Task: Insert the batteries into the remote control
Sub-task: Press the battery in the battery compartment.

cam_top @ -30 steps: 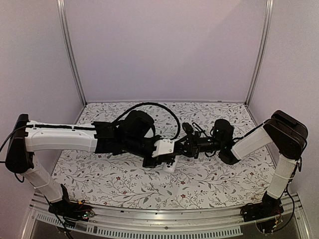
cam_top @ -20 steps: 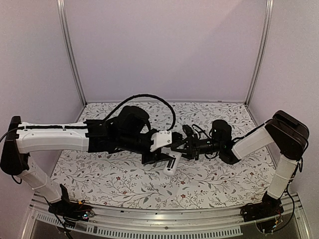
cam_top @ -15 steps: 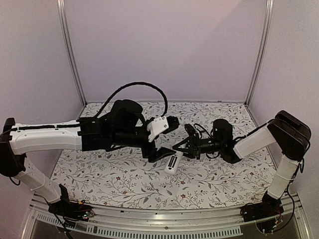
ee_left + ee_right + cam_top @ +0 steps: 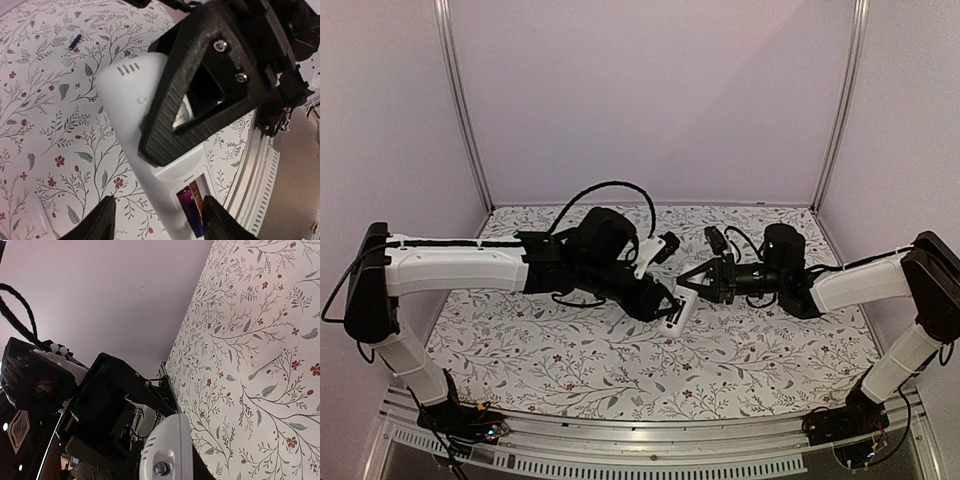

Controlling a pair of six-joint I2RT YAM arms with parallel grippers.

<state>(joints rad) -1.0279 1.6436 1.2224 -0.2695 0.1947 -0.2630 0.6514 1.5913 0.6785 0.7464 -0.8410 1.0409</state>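
The remote control (image 4: 132,112) is a slim white body held above the flowered cloth, back side facing the left wrist camera. My right gripper (image 4: 694,286) is shut on its middle, one black finger (image 4: 210,85) lying across it. The battery bay (image 4: 192,207) is uncovered, and two batteries (image 4: 187,210), one purple and one orange, lie side by side in it. My left gripper (image 4: 157,222) is open, its tips on either side of the bay end without gripping. In the right wrist view the remote's rounded end (image 4: 165,450) fills the bottom, with the left gripper (image 4: 100,410) behind it.
A pale flat rectangular piece (image 4: 265,357) lies on the cloth beyond the remote. A tiny dark blue speck (image 4: 75,41) sits further out. The metal table rail (image 4: 260,165) runs along the table's front edge. Side walls and corner posts (image 4: 458,110) close the table in.
My left gripper opened, drew back up and to the left, then returned with its jaws around the remote's bay end. The right gripper carried the remote slightly up and to the right.
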